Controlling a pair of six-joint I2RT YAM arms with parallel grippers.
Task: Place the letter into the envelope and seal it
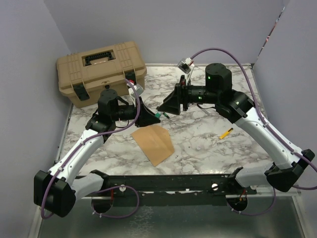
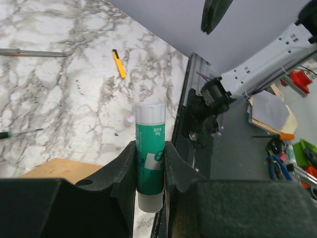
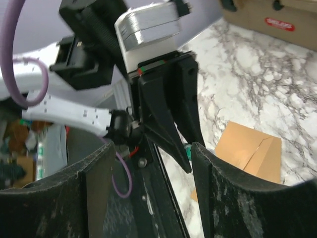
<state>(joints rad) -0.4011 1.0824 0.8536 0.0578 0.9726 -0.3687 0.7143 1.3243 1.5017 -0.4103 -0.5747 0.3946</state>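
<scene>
Here: one envelope [image 1: 153, 144], one glue stick [image 2: 150, 158]

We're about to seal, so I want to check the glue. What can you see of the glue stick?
The glue stick is a small plastic tube: green body with a white printed label, a frosted white cap on its far end and a pale grey base nearest the wrist camera. The cap looks on. It stands lengthwise between the black fingers of the left gripper, which pinch its lower body, held above the marble table.
</scene>
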